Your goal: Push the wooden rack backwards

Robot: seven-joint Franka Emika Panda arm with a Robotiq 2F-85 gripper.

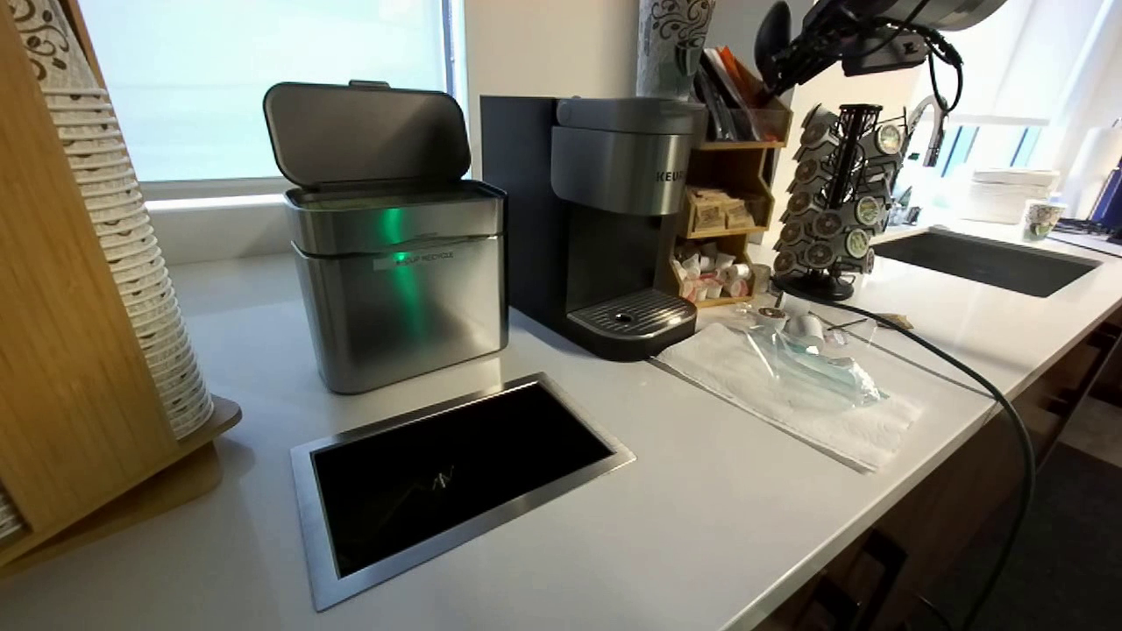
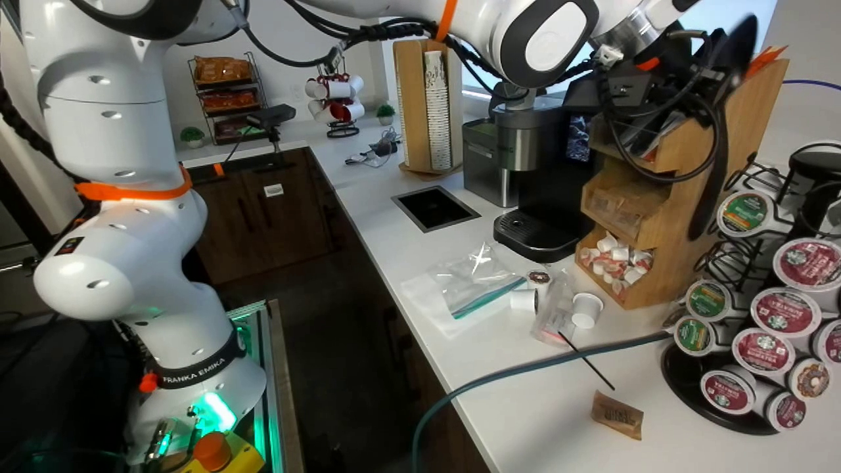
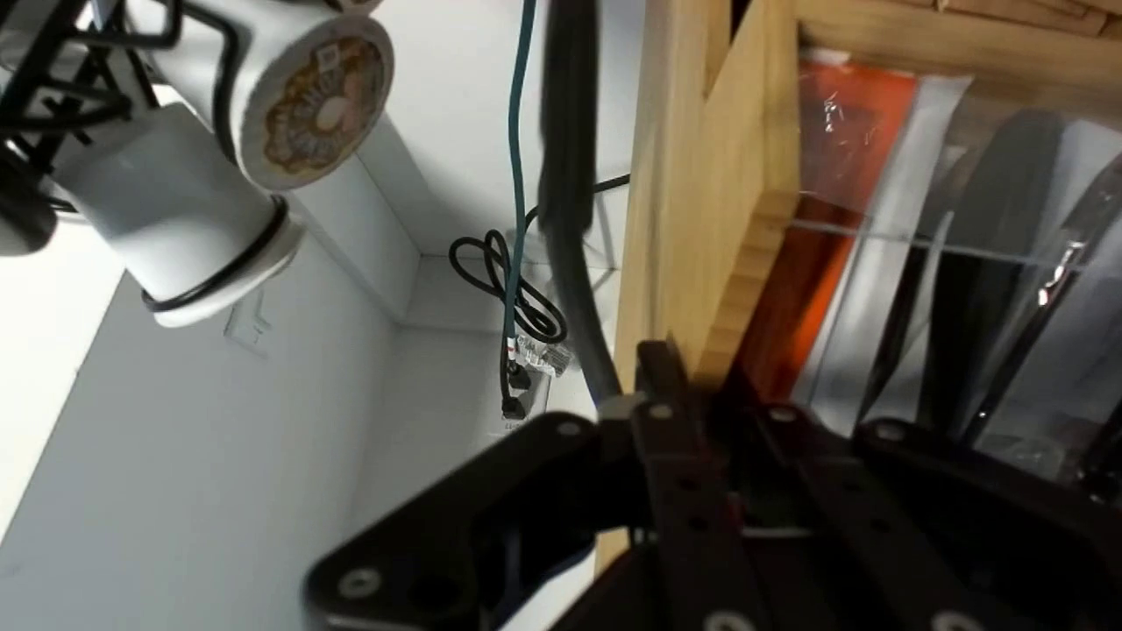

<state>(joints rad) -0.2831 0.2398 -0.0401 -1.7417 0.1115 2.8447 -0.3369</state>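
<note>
The wooden rack (image 1: 733,233) stands on the counter beside the coffee machine, and shows in both exterior views (image 2: 670,249). Its shelves hold creamer cups, small packets, and dark utensils with orange packets on top. In the wrist view its side panel (image 3: 675,175) runs down to my gripper (image 3: 697,386). The fingers are close together at the panel edge; whether they clamp it is too dark to tell. In an exterior view my gripper (image 1: 770,88) is at the rack's top. A black spoon-like utensil (image 2: 742,52) passes beside the left finger in the wrist view (image 3: 568,131).
The coffee machine (image 1: 605,166) is against one side of the rack. The pod carousel (image 1: 840,210) stands on the other side. A plastic bag (image 2: 479,276), loose cups (image 2: 587,310) and a cable (image 2: 525,372) lie in front. A steel bin (image 1: 403,307) stands past the machine.
</note>
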